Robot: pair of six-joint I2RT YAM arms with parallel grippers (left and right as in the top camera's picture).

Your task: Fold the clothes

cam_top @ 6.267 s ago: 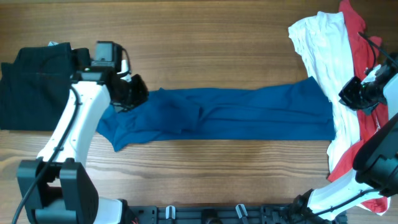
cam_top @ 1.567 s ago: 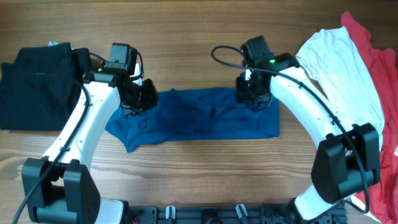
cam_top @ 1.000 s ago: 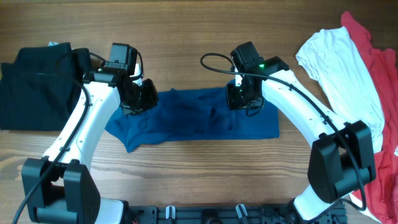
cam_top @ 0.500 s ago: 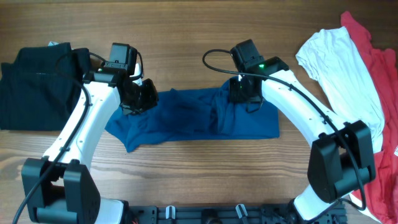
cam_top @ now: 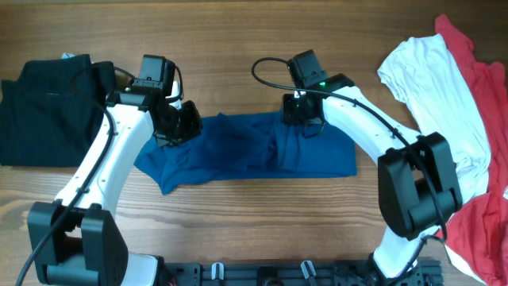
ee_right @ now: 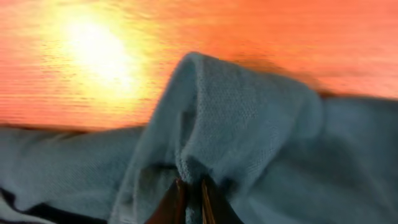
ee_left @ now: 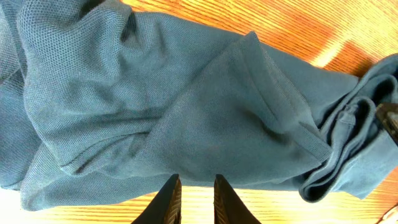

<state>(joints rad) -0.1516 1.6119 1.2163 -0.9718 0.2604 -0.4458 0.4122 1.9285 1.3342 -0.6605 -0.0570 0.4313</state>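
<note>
The blue shirt [cam_top: 238, 155] lies crumpled across the middle of the table, its right end folded back to about the centre. My left gripper [cam_top: 176, 125] sits at the shirt's upper left edge. In the left wrist view, the left gripper [ee_left: 194, 179] has its narrow-set tips slightly apart above the edge of the shirt [ee_left: 205, 106]. My right gripper [cam_top: 300, 119] is at the shirt's upper middle. Seen from the right wrist, the right gripper [ee_right: 191, 182] is shut on a raised ridge of the shirt [ee_right: 249, 112].
A black garment [cam_top: 40, 103] lies at the far left, beside the left arm's forearm. A white garment [cam_top: 432, 95] and a red one [cam_top: 484, 87] are heaped at the right edge. Bare wood shows along the table's front and back.
My right gripper has shifted far left along the shirt's top edge and closed on a fold of it. The left gripper and its end of the shirt have not moved.
</note>
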